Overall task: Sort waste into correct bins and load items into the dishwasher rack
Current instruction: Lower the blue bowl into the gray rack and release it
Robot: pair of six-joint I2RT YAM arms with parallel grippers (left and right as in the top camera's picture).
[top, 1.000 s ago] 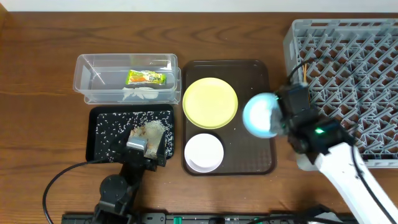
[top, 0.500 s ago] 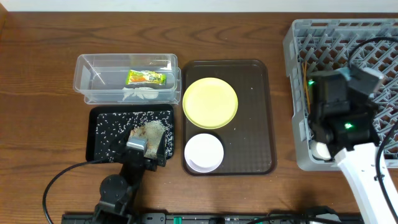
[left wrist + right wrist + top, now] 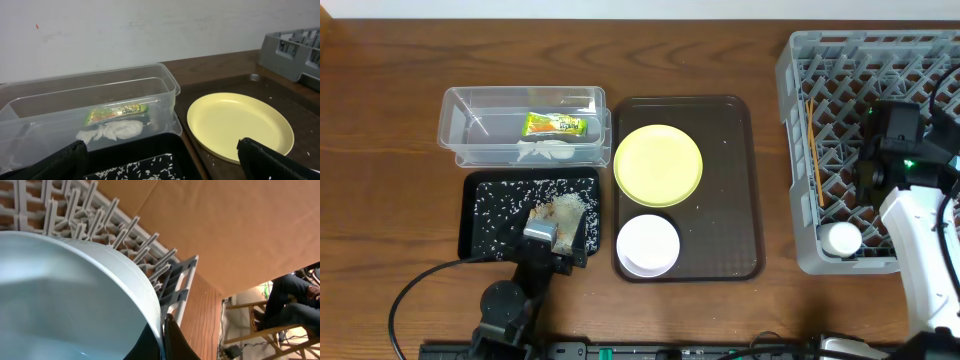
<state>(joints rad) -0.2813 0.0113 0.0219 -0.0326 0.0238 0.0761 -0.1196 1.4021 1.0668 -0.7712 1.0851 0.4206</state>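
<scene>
Right wrist view: right tool (image 3: 161,336) pinches the light-blue bowl (image 3: 65,295); left wrist view: left tool (image 3: 160,152) gapes empty; snack wrapper (image 3: 116,113) print illegible.

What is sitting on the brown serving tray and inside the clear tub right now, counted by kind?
Plates: 1, the yellow-green plate
Bowls: 1, the white bowl
Wrappers: 1, the green-and-orange snack wrapper
Tissues: 1, the crumpled white tissue
Total: 4

Left arm low, pointing forward; end effector (image 3: 552,238) spread wide, fingers (image 3: 272,161) far apart. Right arm stretched forward; end effector (image 3: 163,339) clamped tight on light-blue bowl (image 3: 65,300) rim.
</scene>
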